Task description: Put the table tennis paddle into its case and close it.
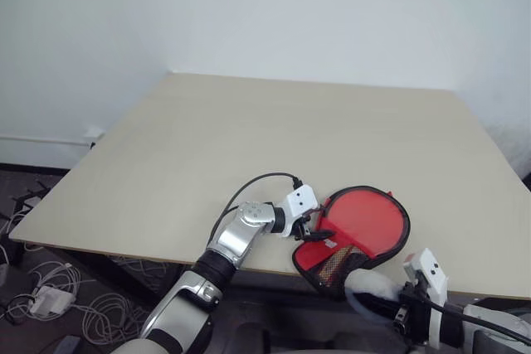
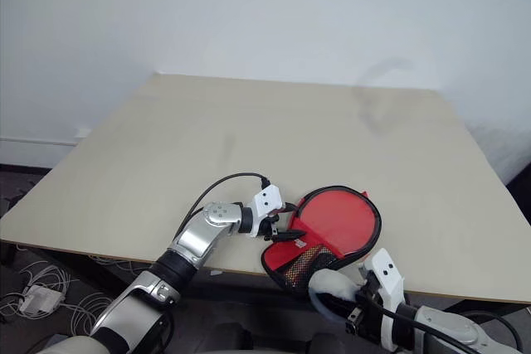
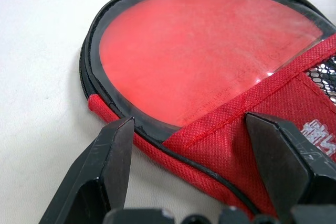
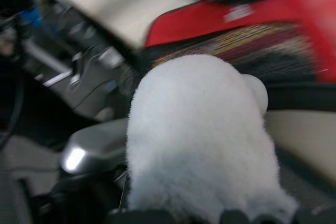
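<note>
Red paddle-shaped soft case with black trim lies at near edge of beige surface, overhanging. Left pincer open, fingers astride case edge, gripping nothing. Right pincer holds pale fluffy wad. Pin case firmly; paddle location unclear.

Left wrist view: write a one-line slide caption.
Open left gripper straddling the red edge of the case on the table.

L arm reaches fwd over the table's near edge, wrist bent toward the robot's right; left gripper fingers spread wide. R arm low at the near edge, right gripper pointing fwd-left, closed on a white wad.
</note>
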You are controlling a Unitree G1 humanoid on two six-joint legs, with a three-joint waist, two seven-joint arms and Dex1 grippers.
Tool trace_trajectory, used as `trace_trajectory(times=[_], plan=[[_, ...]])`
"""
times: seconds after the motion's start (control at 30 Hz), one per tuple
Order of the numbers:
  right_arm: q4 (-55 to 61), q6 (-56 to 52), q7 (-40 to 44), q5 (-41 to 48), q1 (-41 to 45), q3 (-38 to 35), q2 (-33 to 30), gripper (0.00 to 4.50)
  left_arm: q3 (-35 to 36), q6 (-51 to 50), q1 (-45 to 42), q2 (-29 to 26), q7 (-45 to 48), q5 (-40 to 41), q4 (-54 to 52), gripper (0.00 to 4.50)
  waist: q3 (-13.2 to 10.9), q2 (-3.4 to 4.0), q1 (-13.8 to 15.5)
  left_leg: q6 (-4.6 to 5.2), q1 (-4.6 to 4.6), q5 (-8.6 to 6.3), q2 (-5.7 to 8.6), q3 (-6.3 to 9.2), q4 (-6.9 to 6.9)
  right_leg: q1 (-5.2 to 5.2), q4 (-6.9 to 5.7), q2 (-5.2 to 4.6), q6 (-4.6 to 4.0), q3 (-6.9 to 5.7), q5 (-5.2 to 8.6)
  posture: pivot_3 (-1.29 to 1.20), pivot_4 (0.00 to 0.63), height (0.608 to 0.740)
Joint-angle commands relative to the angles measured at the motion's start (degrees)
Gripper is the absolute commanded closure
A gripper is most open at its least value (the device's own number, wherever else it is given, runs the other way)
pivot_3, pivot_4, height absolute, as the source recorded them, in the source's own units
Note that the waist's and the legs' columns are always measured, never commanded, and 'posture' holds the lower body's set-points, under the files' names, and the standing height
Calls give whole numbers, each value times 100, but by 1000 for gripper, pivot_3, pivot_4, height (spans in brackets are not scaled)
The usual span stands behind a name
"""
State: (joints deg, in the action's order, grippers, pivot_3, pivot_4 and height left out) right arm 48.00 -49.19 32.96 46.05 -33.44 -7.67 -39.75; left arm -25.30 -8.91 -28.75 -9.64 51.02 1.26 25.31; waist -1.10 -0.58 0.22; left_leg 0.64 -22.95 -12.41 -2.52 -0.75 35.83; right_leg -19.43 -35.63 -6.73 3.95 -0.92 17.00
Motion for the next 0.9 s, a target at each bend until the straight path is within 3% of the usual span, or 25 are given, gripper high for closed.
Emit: trace_trajectory(times=[0.03,0.2,0.43,0.7,0.8,0.9], plan=[[678,-32,59,341,-323,224,-52,3912,-105,-430,196,-214,-143,-369,553,985,0,-3,0,0,1,0,0,1,-1,0,0,-1,0,0,0,0,0,740],[902,177,-44,340,-609,264,53,3912,-97,-436,182,-222,-132,-370,566,985,-1,-12,0,-2,1,-4,-8,1,-5,-2,4,-4,1,0,1,0,0,740],[714,787,518,527,-1054,-350,23,3912,-101,-401,141,-228,-126,-380,609,985,-3,-20,1,2,-1,-10,-11,0,-8,-2,14,-8,5,1,3,0,0,740],[454,1259,606,727,-1272,-702,362,1106,-102,-390,122,-202,-128,-376,644,985,-5,-23,1,5,-3,-15,-14,-2,-13,-1,29,-10,7,1,3,0,0,740],[300,1510,550,390,-1251,-713,505,82,-97,-393,120,-194,-129,-375,654,985,-6,-24,-1,5,-2,-15,-20,-2,-13,0,34,-13,7,1,3,0,0,740],[149,1767,613,261,-1265,-717,676,82,-100,-379,119,-198,-129,-381,656,985,-6,-23,-2,5,-2,-16,-33,-3,-23,0,57,-13,7,-2,2,0,0,740]])
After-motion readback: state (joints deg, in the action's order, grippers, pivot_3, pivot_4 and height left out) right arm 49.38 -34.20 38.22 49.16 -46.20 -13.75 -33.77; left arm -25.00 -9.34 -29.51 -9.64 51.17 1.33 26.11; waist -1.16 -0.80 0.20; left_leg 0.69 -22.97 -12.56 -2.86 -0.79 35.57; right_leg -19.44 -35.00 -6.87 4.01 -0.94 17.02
